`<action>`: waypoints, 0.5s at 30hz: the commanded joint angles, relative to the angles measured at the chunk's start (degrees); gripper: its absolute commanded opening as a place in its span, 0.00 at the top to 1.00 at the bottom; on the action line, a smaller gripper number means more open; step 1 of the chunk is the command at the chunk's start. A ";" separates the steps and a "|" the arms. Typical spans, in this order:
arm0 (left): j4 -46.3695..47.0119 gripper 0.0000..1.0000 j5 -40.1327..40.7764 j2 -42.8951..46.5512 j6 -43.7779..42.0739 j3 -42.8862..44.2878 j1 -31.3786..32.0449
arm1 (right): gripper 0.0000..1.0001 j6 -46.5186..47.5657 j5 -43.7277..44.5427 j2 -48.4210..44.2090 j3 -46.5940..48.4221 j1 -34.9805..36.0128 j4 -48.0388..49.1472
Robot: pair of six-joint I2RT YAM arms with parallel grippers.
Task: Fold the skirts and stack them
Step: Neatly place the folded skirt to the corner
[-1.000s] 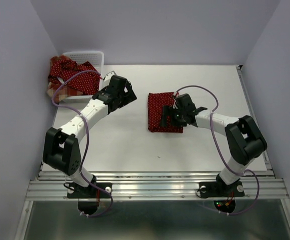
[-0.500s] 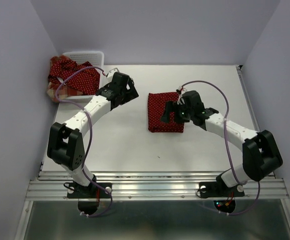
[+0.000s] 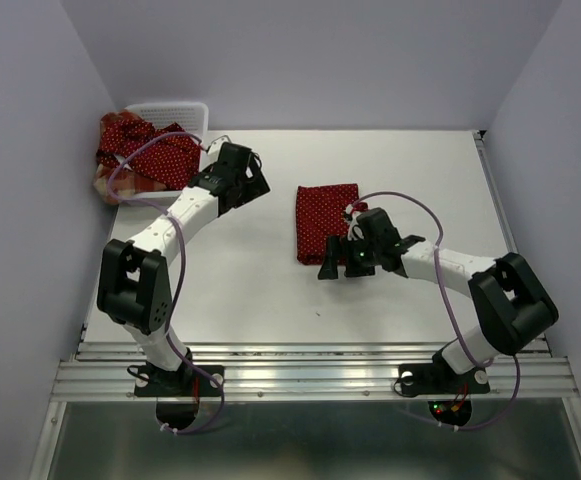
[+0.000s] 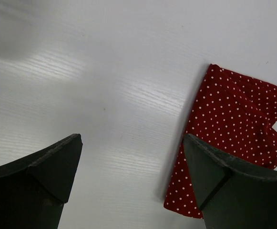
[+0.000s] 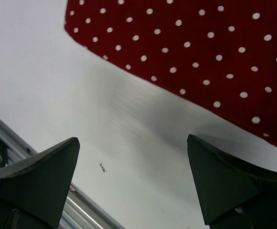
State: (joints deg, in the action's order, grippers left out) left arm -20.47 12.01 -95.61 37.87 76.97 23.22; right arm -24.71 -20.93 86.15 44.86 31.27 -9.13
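Note:
One dark red polka-dot skirt (image 3: 325, 215) lies folded as a flat rectangle at the table's middle. It also shows in the left wrist view (image 4: 233, 129) and in the right wrist view (image 5: 200, 47). My right gripper (image 3: 338, 268) is open and empty, just off the skirt's near edge and above bare table (image 5: 133, 162). My left gripper (image 3: 250, 178) is open and empty, left of the folded skirt and apart from it (image 4: 131, 157). A second polka-dot skirt (image 3: 155, 150) lies crumpled over the basket at the back left. A bit of plaid cloth (image 3: 105, 188) shows under it.
A white mesh basket (image 3: 175, 108) stands in the back left corner. Grey walls close in the table on three sides. A metal rail (image 3: 310, 375) runs along the near edge. A small dark speck (image 3: 317, 313) lies on the table.
My right gripper has drawn back from on top of the folded skirt to its near edge. My left gripper has shifted slightly back towards the basket.

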 commanded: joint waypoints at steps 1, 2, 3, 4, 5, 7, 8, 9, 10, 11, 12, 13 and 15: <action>0.43 0.01 1.26 2.45 -0.87 0.29 -1.77 | 0.00 -0.26 2.81 4.01 1.98 0.37 6.04; 0.34 0.01 1.35 2.54 -0.78 0.03 -2.04 | 0.00 -0.25 4.48 4.64 2.51 0.37 6.05; 0.34 0.01 1.35 2.80 -0.78 -0.06 -2.56 | 0.00 -0.16 5.71 5.16 2.95 -0.32 6.14; 0.43 0.01 1.35 3.32 -0.78 -0.59 -2.74 | 0.00 0.10 6.16 5.60 3.39 -1.02 6.49; 0.52 0.01 1.35 3.50 -0.69 -0.85 -3.01 | 0.00 0.19 6.16 6.13 3.65 -1.82 6.92; 0.17 0.01 1.44 3.94 -0.69 -1.38 -3.88 | 0.00 0.71 5.38 7.98 3.92 -4.45 7.54; -0.09 0.01 1.52 4.03 -0.60 -1.47 -4.15 | 0.00 0.80 4.94 8.59 4.00 -5.16 8.33; -0.45 0.01 1.70 4.38 -0.60 -1.73 -4.41 | 0.00 1.06 4.58 9.47 3.92 -6.47 8.51; -0.62 0.01 1.79 4.56 -0.60 -1.91 -5.02 | 0.00 1.59 3.88 9.82 3.92 -7.09 10.08; -0.71 0.01 1.88 4.82 -0.51 -2.08 -5.29 | 0.00 2.20 2.57 10.18 3.92 -7.79 11.83; -0.89 0.01 2.05 5.00 -0.51 -2.17 -5.55 | 0.00 2.47 2.04 10.53 3.92 -8.58 12.55; -1.06 0.01 2.14 5.43 -0.51 -2.44 -6.17 | 0.00 2.99 1.25 11.14 4.00 -10.16 13.86; -1.41 0.01 2.31 5.79 -0.51 -2.70 -6.78 | 0.00 3.70 0.37 11.32 3.92 -12.10 15.18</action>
State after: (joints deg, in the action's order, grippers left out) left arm -20.97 12.49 -94.02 37.89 74.96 17.67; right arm -23.92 -19.90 95.42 48.10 22.46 1.91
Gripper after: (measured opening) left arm 0.986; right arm 0.995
